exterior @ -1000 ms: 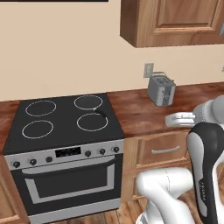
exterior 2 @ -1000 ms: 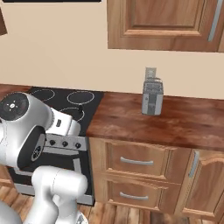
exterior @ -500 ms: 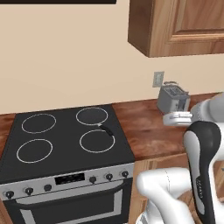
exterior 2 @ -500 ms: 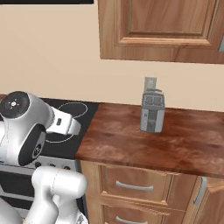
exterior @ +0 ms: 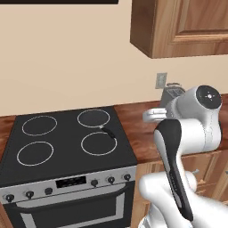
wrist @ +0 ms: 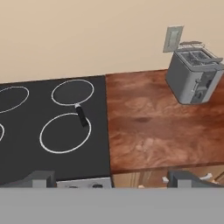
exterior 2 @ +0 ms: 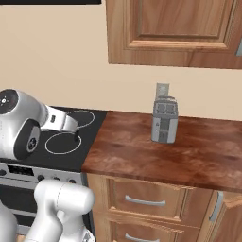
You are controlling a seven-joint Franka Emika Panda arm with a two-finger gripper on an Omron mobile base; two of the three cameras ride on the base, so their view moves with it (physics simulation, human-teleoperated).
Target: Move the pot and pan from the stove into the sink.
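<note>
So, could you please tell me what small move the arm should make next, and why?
Probably ease the open pincer toward the black handle of the pan on the stove: its jaws stand wide and hold nothing yet.

The stove (exterior: pixel 67 147) is sitting at the left, its four burners lying two in front and two behind; a pan (exterior: pixel 94 118) is lying on the rear right burner, its handle (exterior: pixel 108 132) reaching forward toward the front right burner; the tabletop (exterior 2: pixel 160 151) is adjoining the stove on its right; a toaster (exterior 2: pixel 165 120) is standing on the tabletop near the back wall, below a wall outlet (exterior 2: pixel 162 90); drawers (exterior 2: pixel 146 201) are sitting beneath the tabletop; a cabinet (exterior 2: pixel 175 30) is hanging above.
</note>
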